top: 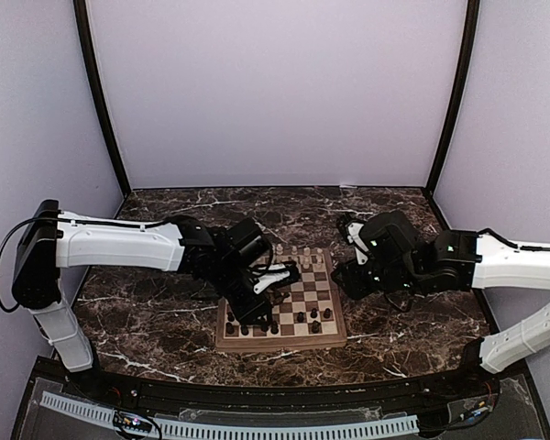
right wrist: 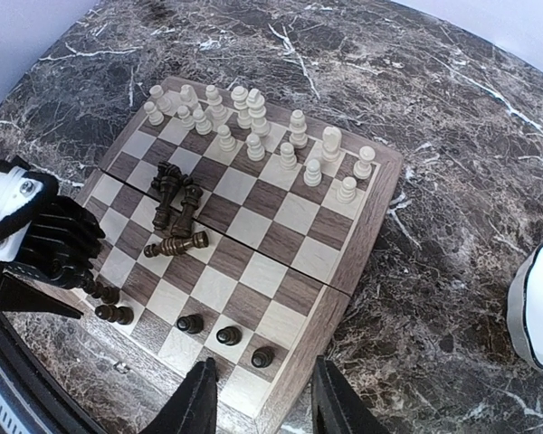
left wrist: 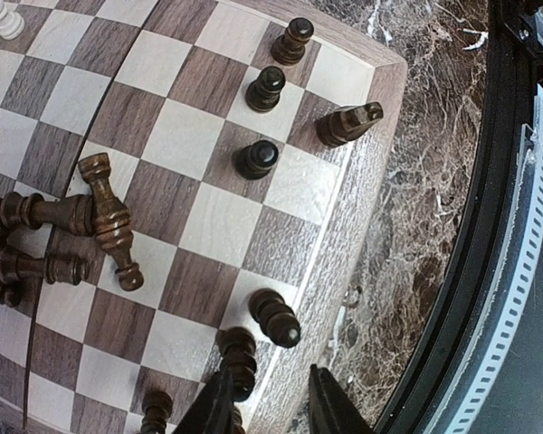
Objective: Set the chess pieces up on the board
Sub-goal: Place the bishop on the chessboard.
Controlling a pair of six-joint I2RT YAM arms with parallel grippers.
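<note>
Both sets of fingers stand apart with nothing between them: my left fingers [left wrist: 215, 407] point down over the near rim of the board [left wrist: 371, 181], and my right fingers [right wrist: 199, 402] hover just beside its right rim. Below them spreads the dark marble worktop [right wrist: 452, 127]. The board lies flat on it, square to my bases, its fold seam running side to side.

My left arm [top: 119, 243] reaches in from the left, wrist bent down over the board's left half. My right arm [top: 513, 261] comes in from the right, wrist folded just beside the board's right rim.

Beyond my right fingers, the cream pieces [right wrist: 253, 136] stand upright in two rows along the far edge. Nearer, several toppled dark pieces [right wrist: 176, 203] lie mid-board, their long axes flat on the squares and crossing one another. Upright dark pieces [left wrist: 253, 158] stand along the near rows. One dark piece [left wrist: 237, 348] is right at a left fingertip; whether it touches I cannot tell.
</note>
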